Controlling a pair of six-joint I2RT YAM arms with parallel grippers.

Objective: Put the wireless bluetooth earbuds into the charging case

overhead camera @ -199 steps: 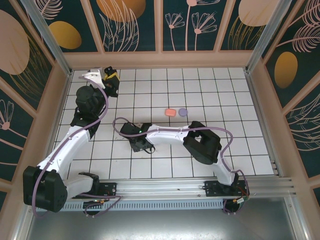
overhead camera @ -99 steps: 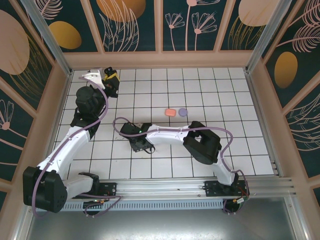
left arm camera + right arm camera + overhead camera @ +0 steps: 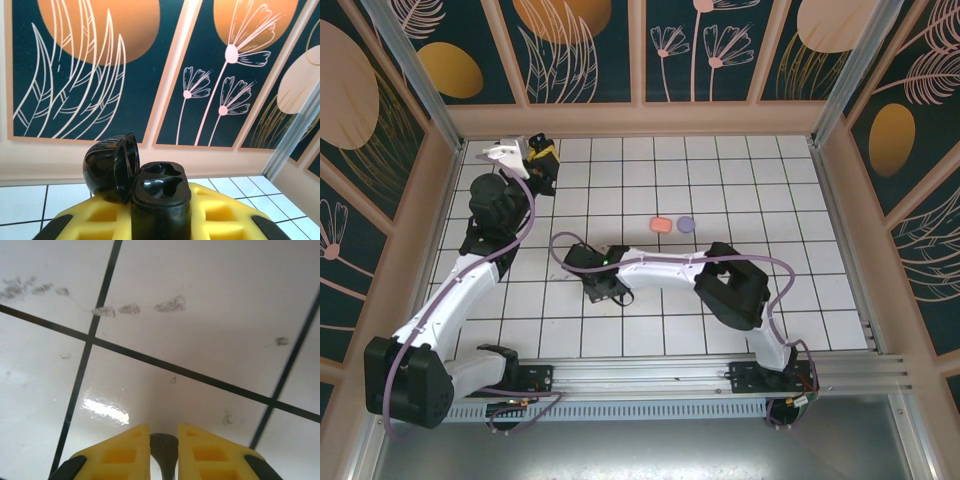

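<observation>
Reference thing: coral-pink case (image 3: pixel 662 224), lying on the white tiled table (image 3: pixel 770 190). The lavender case (image 3: pixel 686 224) is sitting just beside it on its right, the two nearly touching.

Right gripper (image 3: pixel 610 291) is pointing down at the table. It is nearer the arm bases than the coral-pink case and off to its left, near but apart. In the wrist view its yellow fingers (image 3: pixel 122 452) are standing close together, leaving only a narrow slot. A small dark earbud (image 3: pixel 164 446) is sitting in that slot, but the right jaws are still partly open and not yet pinching it. Too little of it is showing to make out a stem.

Left gripper (image 3: pixel 542 160) is hovering well apart from the coral-pink case, far to its left and further back, close to the rear wall. Its yellow pads are clamping the black charging case (image 3: pixel 161 200), which is standing upright between them. The lid (image 3: pixel 107 167) is hanging open to the left, and the two moulded wells (image 3: pixel 160 182) are facing up.

Dark earbud and black charging case are both sitting to the left of the coral-pink case, well apart from each other.
</observation>
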